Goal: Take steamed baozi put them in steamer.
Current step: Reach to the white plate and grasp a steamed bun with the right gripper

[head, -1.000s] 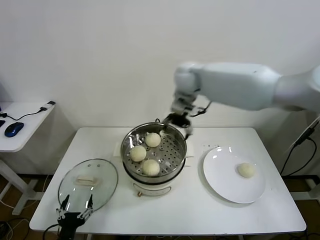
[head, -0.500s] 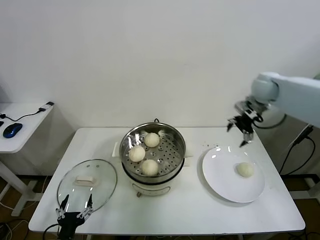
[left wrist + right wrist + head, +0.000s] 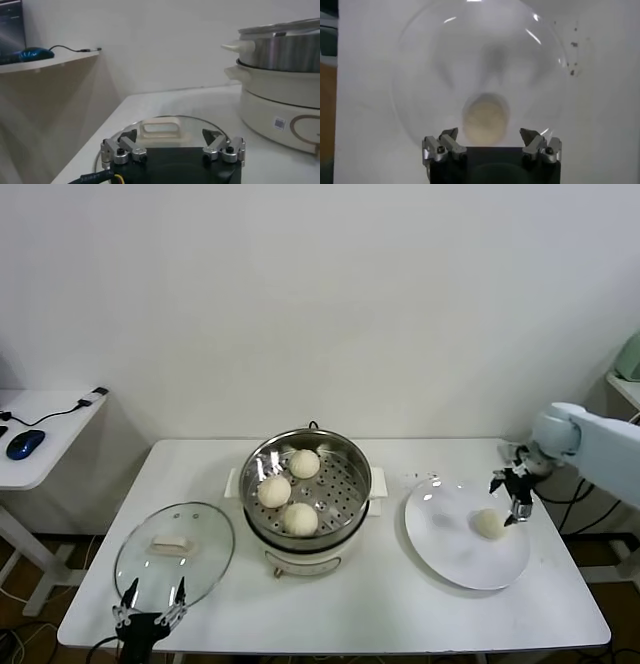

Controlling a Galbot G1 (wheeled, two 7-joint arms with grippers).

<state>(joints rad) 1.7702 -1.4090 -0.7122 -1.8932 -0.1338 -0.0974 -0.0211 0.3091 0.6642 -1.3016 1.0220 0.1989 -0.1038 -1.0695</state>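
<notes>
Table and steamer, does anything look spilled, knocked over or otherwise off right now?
Nothing stands out. The steamer sits upright with three baozi on its tray, the glass lid lies flat beside it, and one bun rests on the white plate. A few dark specks dot the table.

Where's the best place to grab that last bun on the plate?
Probably from above, the open right gripper closing across the bun's widest part. It is a smooth dome lying alone on the flat plate, so nothing blocks either side.
</notes>
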